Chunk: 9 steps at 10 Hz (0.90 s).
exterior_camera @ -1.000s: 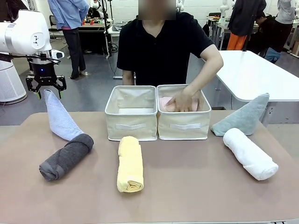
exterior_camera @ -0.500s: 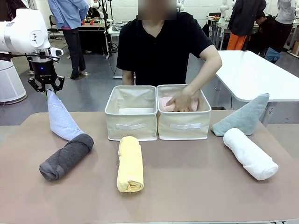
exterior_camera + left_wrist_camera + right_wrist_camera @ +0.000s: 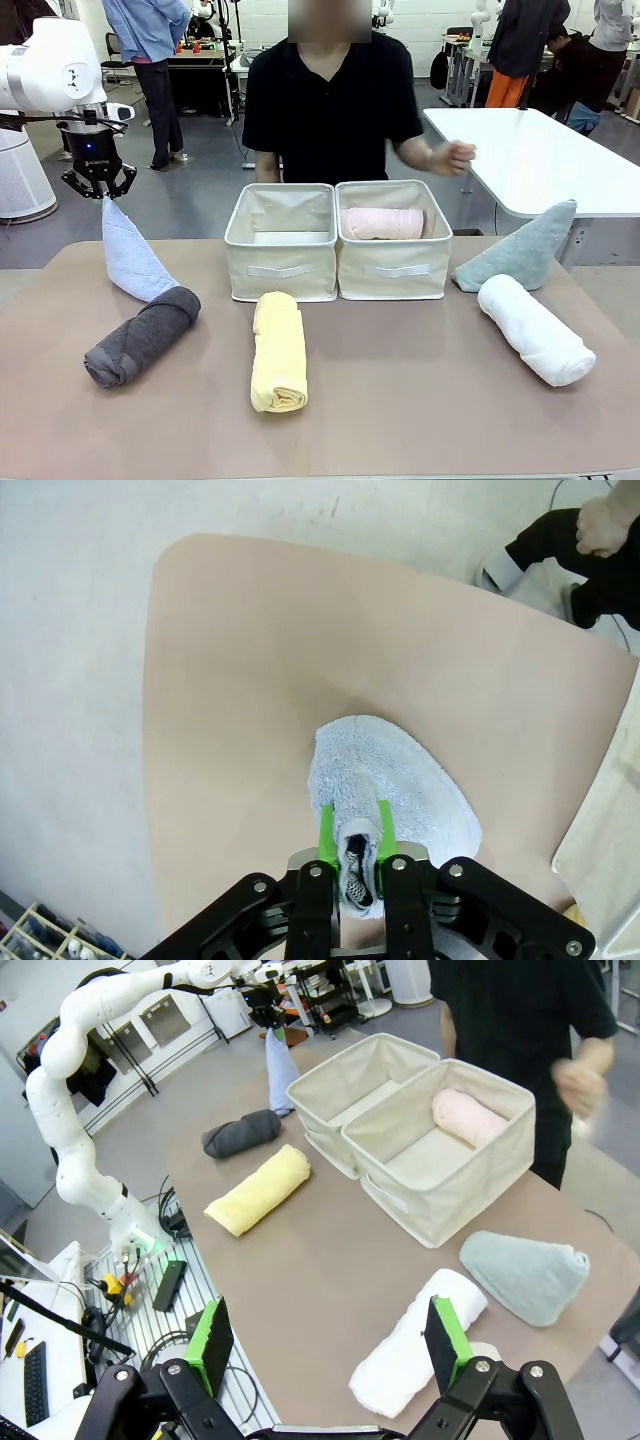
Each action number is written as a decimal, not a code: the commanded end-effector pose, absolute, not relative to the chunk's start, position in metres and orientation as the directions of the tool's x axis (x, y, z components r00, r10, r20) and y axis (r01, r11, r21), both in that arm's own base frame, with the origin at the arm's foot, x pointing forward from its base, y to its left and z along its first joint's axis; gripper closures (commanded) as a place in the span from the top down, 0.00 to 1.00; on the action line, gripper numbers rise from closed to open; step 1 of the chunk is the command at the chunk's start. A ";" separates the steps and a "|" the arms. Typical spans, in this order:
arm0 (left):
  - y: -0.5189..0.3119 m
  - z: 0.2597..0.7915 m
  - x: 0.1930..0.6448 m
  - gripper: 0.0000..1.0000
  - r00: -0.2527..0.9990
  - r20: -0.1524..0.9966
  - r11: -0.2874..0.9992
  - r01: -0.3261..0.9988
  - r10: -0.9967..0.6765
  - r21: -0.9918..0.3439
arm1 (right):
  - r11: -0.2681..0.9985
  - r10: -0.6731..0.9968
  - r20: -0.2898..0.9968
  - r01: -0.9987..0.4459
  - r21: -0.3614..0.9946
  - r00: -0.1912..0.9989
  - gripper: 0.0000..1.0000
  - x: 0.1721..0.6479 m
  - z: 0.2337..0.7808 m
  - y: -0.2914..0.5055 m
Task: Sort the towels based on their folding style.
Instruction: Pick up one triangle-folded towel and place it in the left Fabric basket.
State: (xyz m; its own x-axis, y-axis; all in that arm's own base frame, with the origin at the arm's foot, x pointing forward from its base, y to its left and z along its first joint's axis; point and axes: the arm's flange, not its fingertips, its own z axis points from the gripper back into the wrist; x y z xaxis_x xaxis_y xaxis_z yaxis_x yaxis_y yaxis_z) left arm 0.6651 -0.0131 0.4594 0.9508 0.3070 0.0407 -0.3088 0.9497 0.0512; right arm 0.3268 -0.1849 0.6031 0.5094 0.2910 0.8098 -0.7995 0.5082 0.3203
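The left end effector [image 3: 100, 190] has gone from spread wide to pinched on the tip of the light blue terry towel folded into a pointed cone [image 3: 128, 262]. The cone stands directly beneath it, with its base on the table [image 3: 400, 400]. Well off to its right, the person's hand [image 3: 458, 157] has lifted clear, leaving the pink rolled terry towel [image 3: 383, 222] in the farther beige fabric basket [image 3: 395, 270]. Rolls seem to belong there, so the cone likely goes in the nearer one. The right end effector [image 3: 330, 1345] is spread wide and empty.

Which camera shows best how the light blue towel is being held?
Left wrist view: the left gripper pinches the light blue towel at its tip, close up. Front view shows the whole cone from the side; right wrist view shows it small, far off.
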 end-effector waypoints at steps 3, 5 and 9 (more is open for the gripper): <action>0.013 0.572 0.647 0.13 0.999 -0.034 0.993 -0.015 0.012 -0.117 | 0.509 0.290 0.814 -0.801 0.313 0.503 1.00 0.328 0.602 -0.186; 0.021 0.636 0.621 0.13 0.993 -0.062 0.984 0.091 -0.101 -0.151 | 0.509 0.290 0.814 -0.801 0.313 0.503 1.00 0.328 0.602 -0.186; 0.017 0.696 0.576 0.13 0.967 -0.087 0.969 0.233 -0.240 -0.084 | 0.509 0.290 0.814 -0.801 0.313 0.503 1.00 0.328 0.602 -0.186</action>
State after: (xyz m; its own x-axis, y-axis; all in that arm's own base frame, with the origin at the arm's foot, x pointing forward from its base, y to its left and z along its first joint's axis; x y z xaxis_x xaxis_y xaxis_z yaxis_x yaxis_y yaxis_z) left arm 0.5700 0.0157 0.6881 0.9758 -0.2013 -0.0852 0.1908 0.9746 -0.1172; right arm 0.3274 -0.1850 0.6025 0.5109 0.2910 0.8089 -0.7989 0.5081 0.3218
